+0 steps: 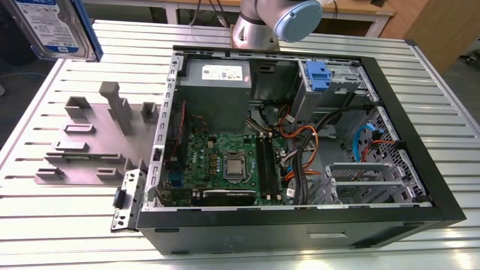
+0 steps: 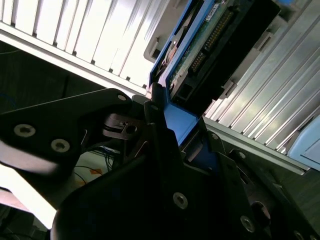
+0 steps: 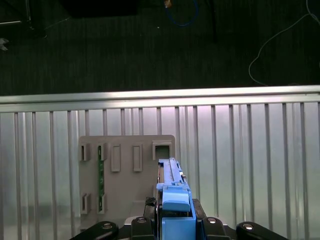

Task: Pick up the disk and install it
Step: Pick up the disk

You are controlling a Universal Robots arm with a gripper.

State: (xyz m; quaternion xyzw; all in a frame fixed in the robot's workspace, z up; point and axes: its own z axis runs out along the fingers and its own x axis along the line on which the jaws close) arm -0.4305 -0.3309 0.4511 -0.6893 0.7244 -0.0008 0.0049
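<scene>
Over the slatted table (image 1: 75,225), one claw (image 3: 174,219) grips one disk (image 1: 53,25).

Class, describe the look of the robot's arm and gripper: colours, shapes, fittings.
The arm is a silver-grey tube with a round pale blue joint cap. The gripper is black, built of angular plates and links dotted with silver screw heads.
</scene>
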